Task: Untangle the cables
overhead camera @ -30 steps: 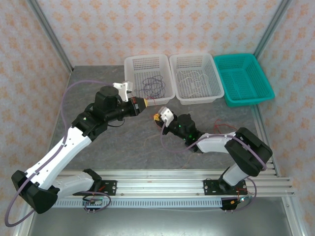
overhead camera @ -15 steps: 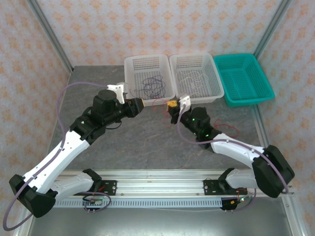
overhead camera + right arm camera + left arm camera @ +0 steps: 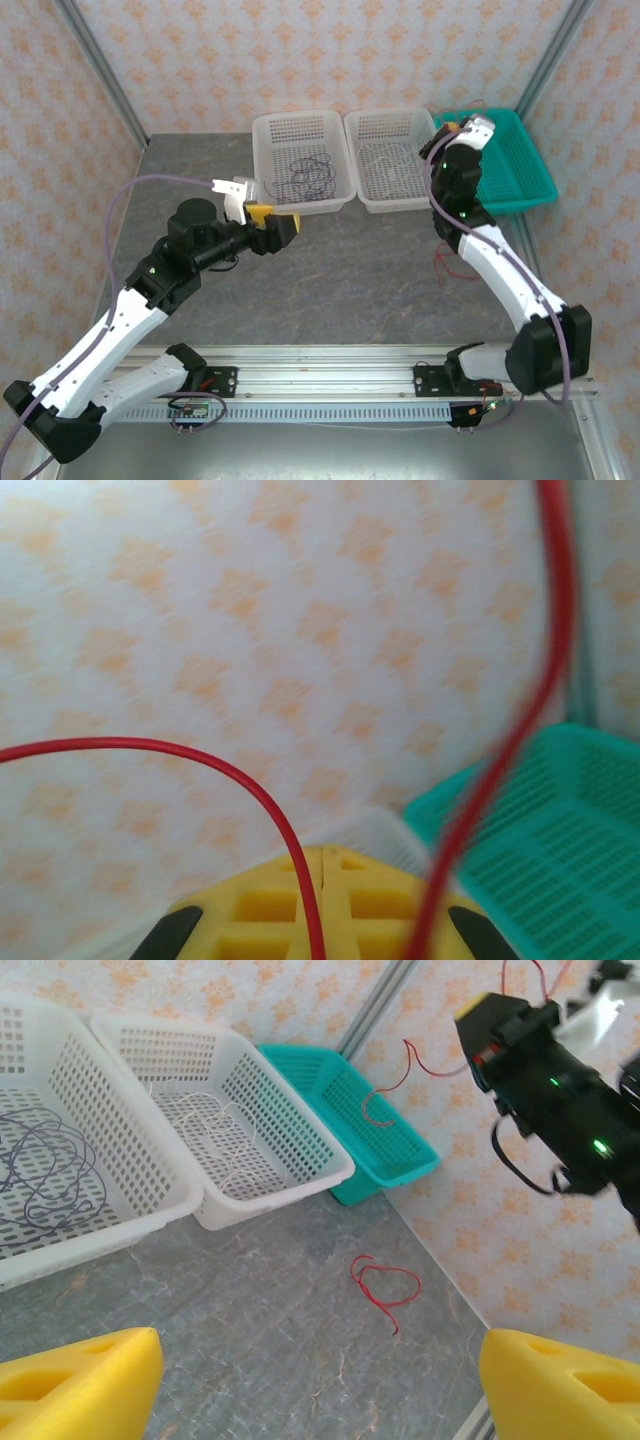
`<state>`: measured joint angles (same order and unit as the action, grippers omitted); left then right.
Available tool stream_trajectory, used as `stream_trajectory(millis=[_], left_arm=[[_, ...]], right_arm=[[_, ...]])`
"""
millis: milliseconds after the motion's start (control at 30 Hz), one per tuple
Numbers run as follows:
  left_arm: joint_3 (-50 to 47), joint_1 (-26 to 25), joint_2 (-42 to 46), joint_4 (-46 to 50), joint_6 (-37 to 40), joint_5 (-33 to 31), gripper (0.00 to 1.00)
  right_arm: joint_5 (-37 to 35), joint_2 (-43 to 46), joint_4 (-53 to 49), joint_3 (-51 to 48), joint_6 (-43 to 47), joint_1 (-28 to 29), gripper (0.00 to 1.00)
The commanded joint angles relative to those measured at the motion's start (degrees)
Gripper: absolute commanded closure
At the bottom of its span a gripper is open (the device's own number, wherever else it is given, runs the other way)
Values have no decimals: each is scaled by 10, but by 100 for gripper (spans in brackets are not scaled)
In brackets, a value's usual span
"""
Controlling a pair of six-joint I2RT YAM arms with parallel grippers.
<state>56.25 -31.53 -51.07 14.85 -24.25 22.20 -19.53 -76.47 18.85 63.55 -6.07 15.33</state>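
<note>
Judging by how things lie, the sorting is nearly done and the step in hand is delivering the last colour. On the grey table (image 3: 330,290) three baskets stand in a row at the far edge: the left white basket (image 3: 268,135), the middle white basket (image 3: 432,172) touching it, and the teal basket (image 3: 520,190) to the right. The right gripper (image 3: 452,128) hangs high above the teal basket's near-left corner, its yellow pads pressed together on the red cable (image 3: 557,580), which loops loosely away from them. The left gripper (image 3: 320,1380) hovers over the table before the left white basket, spread wide with nothing between its fingers. Next, the right arm probably needs to lower over the teal basket and let go. The dark purple cable (image 3: 310,178) lies coiled in the left white basket, the white cable (image 3: 215,1125) in the middle one. A second red strand (image 3: 388,1269) lies curled on the table near the teal basket; whether it joins the held one I cannot tell.
</note>
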Motion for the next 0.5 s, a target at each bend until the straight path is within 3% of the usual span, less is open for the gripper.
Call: stream_trajectory(millis=[0, 200, 367, 467], left_arm=[[-14, -4, 19, -16, 18, 8, 16], [-33, -4, 45, -8, 14, 1, 15], [-36, -5, 43, -12, 17, 6, 15], [-35, -5, 38, -19, 12, 8, 15]], right_arm=[[-104, -61, -5, 48, 66, -33, 100], [-167, -141, 41, 63, 112, -109, 100], [-112, -219, 44, 80, 120, -154, 100], [-88, -272, -21, 123, 109, -167, 100]])
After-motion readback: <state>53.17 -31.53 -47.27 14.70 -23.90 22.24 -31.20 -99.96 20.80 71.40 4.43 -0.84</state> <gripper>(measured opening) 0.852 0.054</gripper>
